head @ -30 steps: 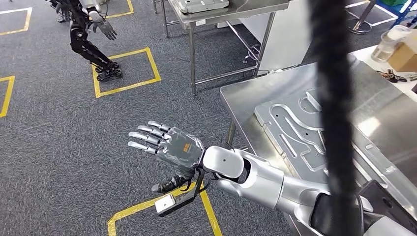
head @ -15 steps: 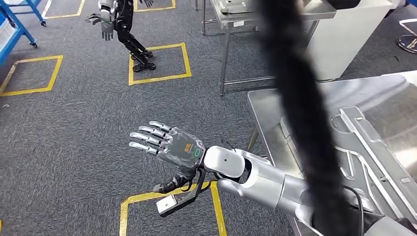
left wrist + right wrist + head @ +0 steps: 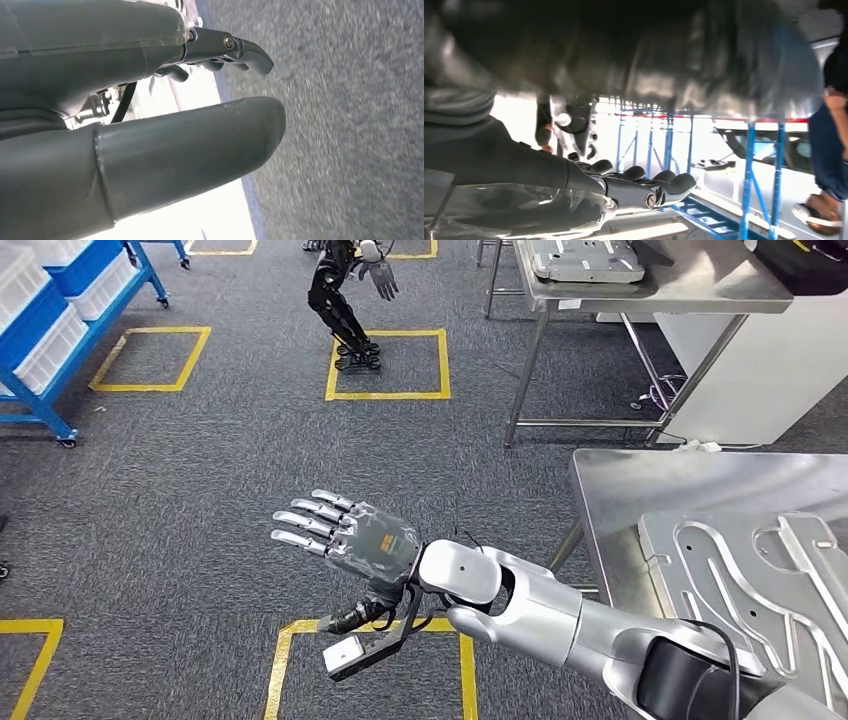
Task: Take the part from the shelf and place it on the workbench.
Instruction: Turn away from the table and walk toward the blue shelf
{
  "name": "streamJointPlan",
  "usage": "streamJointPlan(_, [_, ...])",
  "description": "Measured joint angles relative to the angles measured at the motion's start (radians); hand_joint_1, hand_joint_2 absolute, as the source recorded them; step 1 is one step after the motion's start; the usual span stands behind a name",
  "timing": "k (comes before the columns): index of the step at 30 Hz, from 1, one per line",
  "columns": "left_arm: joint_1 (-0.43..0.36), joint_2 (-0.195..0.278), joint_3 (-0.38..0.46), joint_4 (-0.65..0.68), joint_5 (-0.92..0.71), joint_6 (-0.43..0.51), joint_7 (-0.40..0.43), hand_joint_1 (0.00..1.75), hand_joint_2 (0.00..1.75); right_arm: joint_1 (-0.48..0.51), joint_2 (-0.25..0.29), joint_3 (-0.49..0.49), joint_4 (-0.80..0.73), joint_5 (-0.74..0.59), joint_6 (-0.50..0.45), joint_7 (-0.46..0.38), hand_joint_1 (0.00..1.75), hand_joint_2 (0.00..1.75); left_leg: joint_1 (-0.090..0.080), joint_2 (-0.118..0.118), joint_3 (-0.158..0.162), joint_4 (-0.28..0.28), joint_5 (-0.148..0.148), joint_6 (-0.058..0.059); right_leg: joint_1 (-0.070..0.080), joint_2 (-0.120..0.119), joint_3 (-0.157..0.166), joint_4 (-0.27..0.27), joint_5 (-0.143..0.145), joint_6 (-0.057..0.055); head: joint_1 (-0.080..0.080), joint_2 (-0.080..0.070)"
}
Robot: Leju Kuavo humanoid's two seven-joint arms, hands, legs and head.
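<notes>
Over grey carpet, the right hand hovers with fingers spread, holding nothing; the tabletop edge and part lie off to the right of it.

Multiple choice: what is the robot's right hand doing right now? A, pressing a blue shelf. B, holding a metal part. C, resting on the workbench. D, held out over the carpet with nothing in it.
D: the right hand is spread over the grey carpet, holding nothing.

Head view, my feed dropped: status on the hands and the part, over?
Right robot hand open, fingers spread, over carpet. Left robot hand open, empty. Metal part flat on workbench. Another robot stands far ahead.
</notes>
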Motion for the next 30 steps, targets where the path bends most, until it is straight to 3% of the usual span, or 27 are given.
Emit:
streamJointPlan(1, [0.001,0.0,0.0,0.0,0.0,0.0,0.0,0.0,0.0,0.0,0.0,0.0,0.0,0.0,0.0,0.0,0.0,1.75,0.001,-0.01,-0.004,0.0,0.002,-0.006,0.002,0.005,0.003,-0.008,-0.003,-0.002,0.0,0.0])
streamJointPlan(3, [0.003,0.0,0.0,0.0,0.001,0.0,0.0,0.0,0.0,-0.001,0.0,0.0,0.0,-0.001,0.001,-0.001,0.0,1.75,0.007,-0.026,-0.01,-0.002,0.006,-0.019,0.005,-0.017,0.006,-0.014,0.002,-0.014,0.0,0.0])
streamJointPlan(5, [0.005,0.0,-0.001,0.0,0.001,-0.001,0.0,0.0,0.0,-0.003,0.001,0.0,0.0,-0.002,0.002,-0.002,0.0,1.75,0.006,0.007,-0.027,0.033,-0.017,-0.027,0.005,-0.042,0.012,-0.023,0.007,-0.029,0.0,0.0])
streamJointPlan(7, [0.003,0.0,-0.001,0.0,0.002,-0.002,0.001,0.0,0.0,-0.002,0.002,0.0,0.001,-0.003,0.004,-0.003,0.0,1.75,0.003,0.063,-0.076,0.138,-0.073,-0.031,0.01,-0.069,0.014,-0.027,0.009,-0.038,-0.001,0.0])
streamJointPlan(9, [0.001,-0.001,-0.001,0.0,0.003,-0.002,0.001,0.0,0.0,0.0,0.001,0.0,0.004,-0.003,0.006,-0.004,0.0,1.75,0.005,0.086,-0.128,0.248,-0.116,-0.034,0.017,-0.099,0.014,-0.027,0.007,-0.042,-0.001,0.0])
streamJointPlan(10, [0.002,-0.001,-0.001,0.0,0.004,-0.002,0.001,0.0,0.0,0.0,0.001,0.001,0.006,-0.003,0.006,-0.004,0.0,1.75,0.005,0.09,-0.134,0.265,-0.115,-0.033,0.019,-0.114,0.015,-0.027,0.005,-0.044,-0.001,0.0])
streamJointPlan(12, [0.003,0.0,-0.001,0.0,0.007,-0.003,0.001,0.0,0.0,0.0,0.002,0.001,0.007,-0.003,0.006,-0.004,0.0,1.75,0.004,0.102,-0.089,0.184,-0.066,-0.028,0.023,-0.139,0.018,-0.027,0.002,-0.044,-0.001,0.0])
streamJointPlan(14, [0.003,0.0,-0.001,0.0,0.009,-0.003,0.001,0.0,0.0,-0.001,0.002,0.001,0.008,-0.003,0.006,-0.004,0.0,1.75,-0.006,0.142,-0.018,0.052,-0.021,-0.017,0.027,-0.159,0.023,-0.027,-0.003,-0.04,-0.001,0.0])
streamJointPlan(15, [0.003,0.0,-0.001,0.0,0.009,-0.003,0.001,0.0,0.0,-0.002,0.002,0.001,0.008,-0.003,0.006,-0.004,0.0,1.75,-0.011,0.155,0.002,0.013,-0.012,-0.011,0.029,-0.168,0.024,-0.027,-0.005,-0.037,-0.001,0.0])
streamJointPlan(16, [0.003,0.0,-0.001,0.0,0.009,-0.003,0.001,0.0,0.0,-0.002,0.002,0.002,0.008,-0.004,0.007,-0.004,0.0,1.75,-0.017,0.162,0.009,-0.004,-0.012,-0.006,0.03,-0.177,0.025,-0.027,-0.006,-0.033,-0.001,0.0])
streamJointPlan(18, [0.003,0.0,-0.001,0.0,0.011,-0.004,0.0,0.0,0.0,-0.003,0.003,0.002,0.008,-0.005,0.007,-0.004,0.0,1.75,-0.018,0.14,0.009,-0.009,-0.007,0.003,0.031,-0.19,0.027,-0.029,-0.009,-0.024,-0.001,0.0])
streamJointPlan(20, [0.003,0.0,-0.001,0.0,0.016,-0.006,0.0,0.0,0.0,-0.006,0.004,0.002,0.008,-0.01,0.008,-0.004,0.0,1.75,-0.012,0.12,0.014,-0.021,0.0,0.014,0.027,-0.156,0.02,-0.004,-0.03,-0.015,0.0,0.0])
streamJointPlan(22, [0.001,0.0,-0.001,0.0,0.02,-0.008,-0.002,0.0,0.0,-0.008,0.004,0.002,0.01,-0.015,0.011,-0.004,0.0,1.75,-0.008,0.103,0.016,-0.028,0.005,0.021,0.021,-0.098,-0.025,0.094,-0.086,-0.009,0.0,0.0])
streamJointPlan(24, [-0.002,0.0,-0.001,0.0,0.022,-0.008,-0.003,0.0,0.0,-0.005,0.004,0.004,0.013,-0.017,0.014,-0.007,0.0,1.75,-0.007,0.08,0.015,-0.026,0.006,0.024,0.018,-0.077,-0.091,0.222,-0.134,-0.006,0.0,0.0])
streamJointPlan(25, [-0.002,0.0,-0.001,0.0,0.023,-0.008,-0.003,0.0,0.0,-0.004,0.004,0.006,0.015,-0.017,0.016,-0.009,0.0,1.75,-0.007,0.066,0.014,-0.024,0.006,0.024,0.017,-0.075,-0.11,0.252,-0.133,-0.005,0.0,0.0])
streamJointPlan(26, [-0.002,0.001,-0.001,0.0,0.024,-0.008,-0.003,0.0,0.0,-0.003,0.004,0.008,0.016,-0.017,0.016,-0.011,0.0,1.75,-0.006,0.051,0.014,-0.021,0.005,0.023,0.015,-0.074,-0.11,0.244,-0.112,-0.004,0.0,0.0])
streamJointPlan(27, [-0.002,0.001,-0.001,0.0,0.025,-0.008,-0.004,0.0,0.0,-0.004,0.004,0.009,0.017,-0.017,0.017,-0.012,0.0,1.75,-0.005,0.037,0.014,-0.017,0.003,0.02,0.012,-0.068,-0.09,0.196,-0.074,-0.003,0.0,0.0])
streamJointPlan(28, [-0.001,0.0,-0.001,0.0,0.026,-0.008,-0.004,0.0,0.0,-0.005,0.004,0.01,0.018,-0.017,0.017,-0.013,0.0,1.75,-0.004,0.023,0.013,-0.012,0.001,0.017,0.008,-0.051,-0.061,0.128,-0.036,-0.003,0.0,0.0])
streamJointPlan(30, [-0.003,0.0,-0.001,0.0,0.028,-0.008,-0.004,0.0,0.0,-0.007,0.004,0.01,0.019,-0.018,0.017,-0.015,0.0,1.75,-0.004,-0.001,0.004,-0.001,-0.002,0.006,0.001,-0.002,-0.014,0.02,0.003,-0.003,0.0,0.0])
